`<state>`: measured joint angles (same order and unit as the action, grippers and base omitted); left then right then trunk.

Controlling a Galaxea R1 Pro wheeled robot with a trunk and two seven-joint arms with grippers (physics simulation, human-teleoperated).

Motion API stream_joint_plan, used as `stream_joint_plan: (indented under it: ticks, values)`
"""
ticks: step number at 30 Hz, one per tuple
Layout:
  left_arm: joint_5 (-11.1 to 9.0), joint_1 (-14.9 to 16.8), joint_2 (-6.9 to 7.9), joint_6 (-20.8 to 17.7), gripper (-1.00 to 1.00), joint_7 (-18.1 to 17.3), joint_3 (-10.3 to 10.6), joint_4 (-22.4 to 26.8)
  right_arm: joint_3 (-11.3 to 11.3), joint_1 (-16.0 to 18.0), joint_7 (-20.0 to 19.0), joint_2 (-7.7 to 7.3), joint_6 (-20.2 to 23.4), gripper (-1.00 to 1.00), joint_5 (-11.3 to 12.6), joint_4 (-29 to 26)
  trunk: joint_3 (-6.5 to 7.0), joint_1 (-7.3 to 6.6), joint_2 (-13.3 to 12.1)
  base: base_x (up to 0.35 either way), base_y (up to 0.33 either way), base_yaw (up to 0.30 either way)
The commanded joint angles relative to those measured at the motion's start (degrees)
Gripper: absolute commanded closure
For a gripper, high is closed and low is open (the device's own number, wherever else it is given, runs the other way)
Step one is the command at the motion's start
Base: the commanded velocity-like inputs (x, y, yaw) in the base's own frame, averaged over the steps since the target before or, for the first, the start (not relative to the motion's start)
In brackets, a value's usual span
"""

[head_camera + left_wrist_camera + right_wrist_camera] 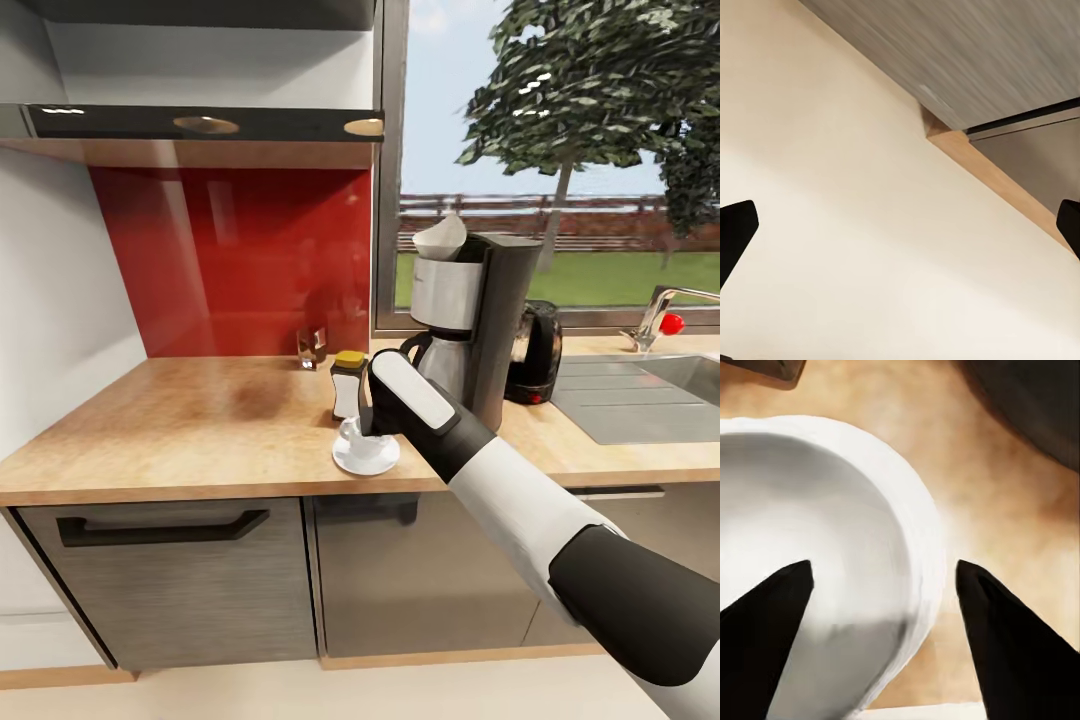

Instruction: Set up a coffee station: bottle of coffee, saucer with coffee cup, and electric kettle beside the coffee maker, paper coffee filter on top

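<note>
Bright daylight from the window [560,160], glossy glare on red backsplash [240,260], soft shadows, wrist views blurred

one coffee cup [358,434], one saucer [366,460] (not yet stacked)

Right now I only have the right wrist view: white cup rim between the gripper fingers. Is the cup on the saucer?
Observer: Not yet. In the head view the cup is by the saucer's back edge, with the right gripper at it.
Operator: Filter done?
Observer: The white filter is on top of the coffee maker.
Operator: Kettle?
Observer: The kettle stands beside the coffee maker, on the side away from the saucer.
Operator: Left gripper?
Observer: The left gripper is open and empty, facing the floor.
</note>
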<state>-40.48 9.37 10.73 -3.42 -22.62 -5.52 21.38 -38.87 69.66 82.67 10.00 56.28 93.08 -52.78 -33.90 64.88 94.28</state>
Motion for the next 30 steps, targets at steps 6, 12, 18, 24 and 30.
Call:
stream_joint_plan:
  ticks: [6, 12, 18, 24, 30]
  values:
    - [-0.48, 0.03, -0.01, -0.36, -1.0, -0.32, -0.2, -0.02, -0.07, 0.04, 0.56, 0.0, 0.59, -1.0, 0.59, -0.04, -0.06, 0.0, 0.03, 0.0, 0.0, 0.0]
    - [-0.48, 0.03, -0.01, -0.36, -1.0, -0.32, -0.2, -0.02, -0.07, 0.06, 0.56, 0.0, 0.59, -1.0, 0.59, -0.03, -0.06, 0.0, 0.03, 0.0, 0.0, 0.0]
    - [-0.48, 0.03, -0.01, -0.36, -1.0, -0.32, -0.2, -0.02, -0.07, 0.04, 0.56, 0.0, 0.59, -1.0, 0.58, -0.02, -0.06, 0.0, 0.03, 0.0, 0.0, 0.0]
    - [-0.48, 0.03, -0.01, -0.36, -1.0, -0.32, -0.2, -0.02, -0.07, 0.05, 0.61, 0.0, 0.59, -1.0, 0.61, -0.04, 0.66, -0.88, -1.57, 0.0, 0.0, 0.0]
    - [-0.48, 0.03, -0.01, -0.36, -1.0, -0.32, -0.2, -0.02, -0.07, 0.04, 0.64, 0.0, 0.59, -1.0, 0.61, -0.06, 1.73, -2.2, -3.98, 0.0, 0.0, 0.0]
